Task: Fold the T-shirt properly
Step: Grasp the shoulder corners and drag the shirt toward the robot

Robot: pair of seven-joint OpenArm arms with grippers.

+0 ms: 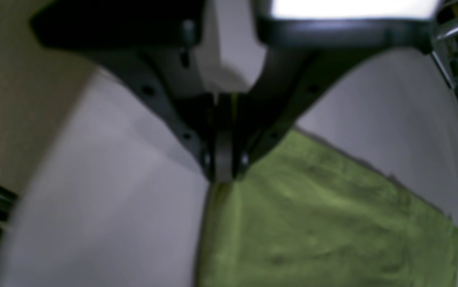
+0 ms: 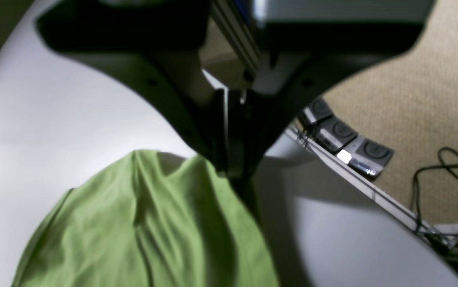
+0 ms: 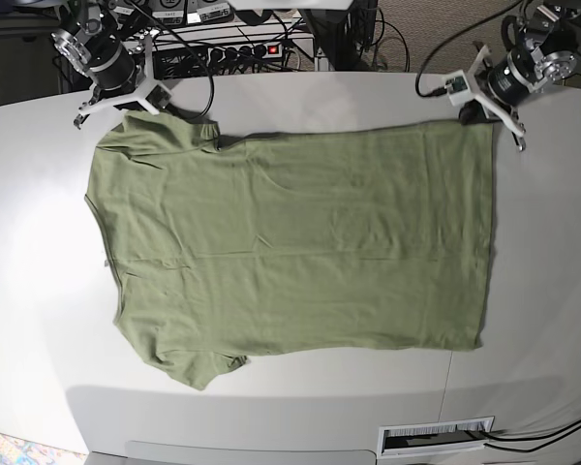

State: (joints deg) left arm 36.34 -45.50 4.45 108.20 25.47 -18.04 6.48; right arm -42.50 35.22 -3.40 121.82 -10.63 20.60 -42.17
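The olive-green T-shirt (image 3: 290,242) is held up off the white table (image 3: 39,291) along its far edge by both my grippers, with its sleeves at the left and its hem at the right in the base view. My left gripper (image 3: 474,114) is at the far hem corner. In the left wrist view my left gripper (image 1: 223,175) is shut, and the T-shirt (image 1: 312,223) runs out from under its tips. My right gripper (image 3: 116,105) is at the far sleeve. In the right wrist view my right gripper (image 2: 237,171) is shut on the T-shirt (image 2: 145,231), and the cloth rises in folds to its tips.
A power strip and cables (image 3: 261,48) lie just beyond the table's far edge. Foot pedals (image 2: 348,139) and a black cable (image 2: 452,167) sit on the carpet past the table edge. A slotted white panel (image 3: 436,436) is at the table's near edge.
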